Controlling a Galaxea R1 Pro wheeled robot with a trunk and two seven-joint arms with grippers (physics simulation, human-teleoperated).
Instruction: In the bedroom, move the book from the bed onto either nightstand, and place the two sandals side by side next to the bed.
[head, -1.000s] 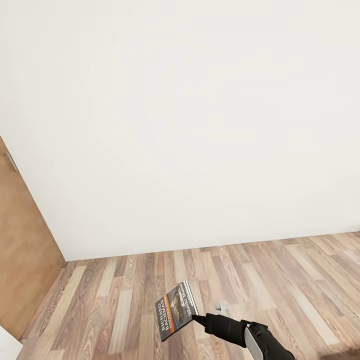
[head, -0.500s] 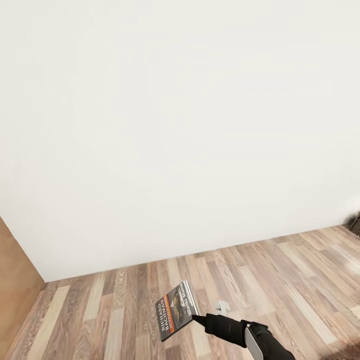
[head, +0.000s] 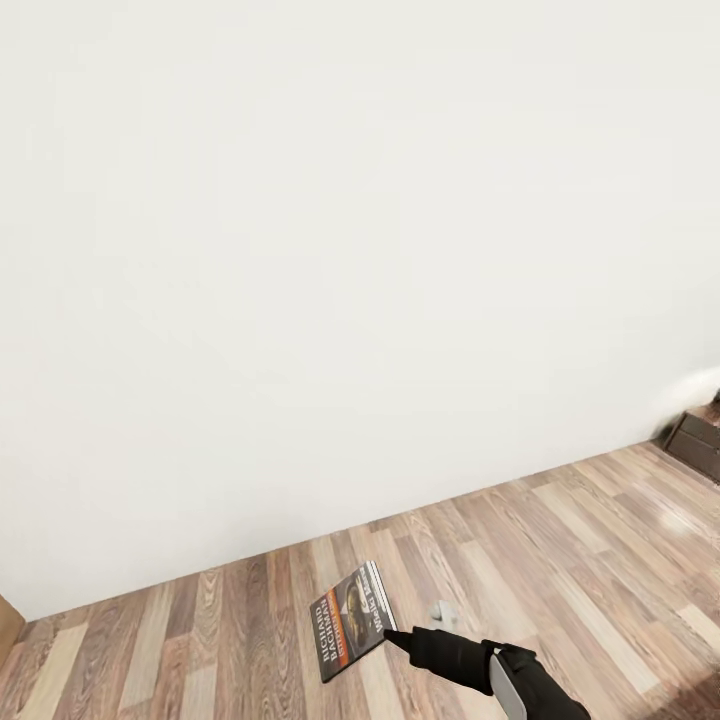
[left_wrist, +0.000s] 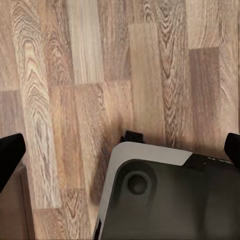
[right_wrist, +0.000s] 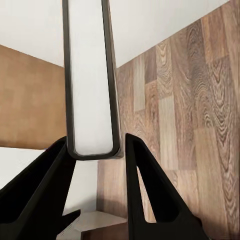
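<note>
Low at the near middle of the head view, pinching the book (head: 352, 620) by its near right corner with the right tool (head: 392, 636), and holding it out ahead of the body, above the plank floor (head: 560, 560). Presenting the cover upward, orange band and white lettering readable, probably so that it can be laid down flat without turning over.

Along the right wrist view, gripping the book (right_wrist: 90, 75) edge-on, with the two dark fingers (right_wrist: 150, 200) of the right tool (right_wrist: 95, 150) pressed against its covers on either side and the white page block running away between them. Judging the hold as firm enough for travel, though only a narrow margin of the book is being clamped.

Facing mostly blank white wall (head: 350, 250), so apparently travelling or turning rather than placing. Catching, at the far right edge, a dark wooden cabinet (head: 700, 440) against the wall, possibly the nightstand; too little of it in view to be sure.

Hanging the left tool (left_wrist: 120, 150) spread wide and carrying nothing, pointed down at the floor over the robot's own grey and black base (left_wrist: 170, 200), presumably parked out of the way while the book is being carried.

Leaving the sandals for afterwards, by this reading.
</note>
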